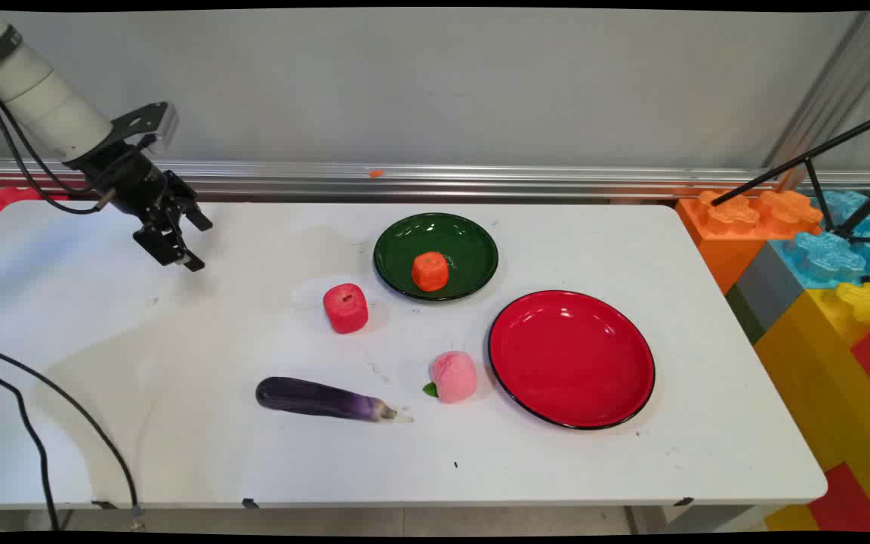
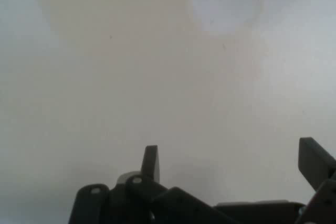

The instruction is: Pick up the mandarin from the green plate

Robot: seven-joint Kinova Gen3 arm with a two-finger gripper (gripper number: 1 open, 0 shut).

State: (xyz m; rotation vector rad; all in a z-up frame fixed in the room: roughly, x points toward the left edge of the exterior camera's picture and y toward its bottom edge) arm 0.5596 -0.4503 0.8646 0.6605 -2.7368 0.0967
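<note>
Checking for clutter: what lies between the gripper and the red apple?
Only bare white table between the gripper and the red apple, as the main view shows.

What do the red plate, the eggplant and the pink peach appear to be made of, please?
Red plate: glossy, with sharp highlights and a black rim; probably lacquered plastic or melamine. Eggplant: smooth and shiny, likely moulded plastic. Pink peach: matte, slightly rough, perhaps foam or soft plastic.
</note>
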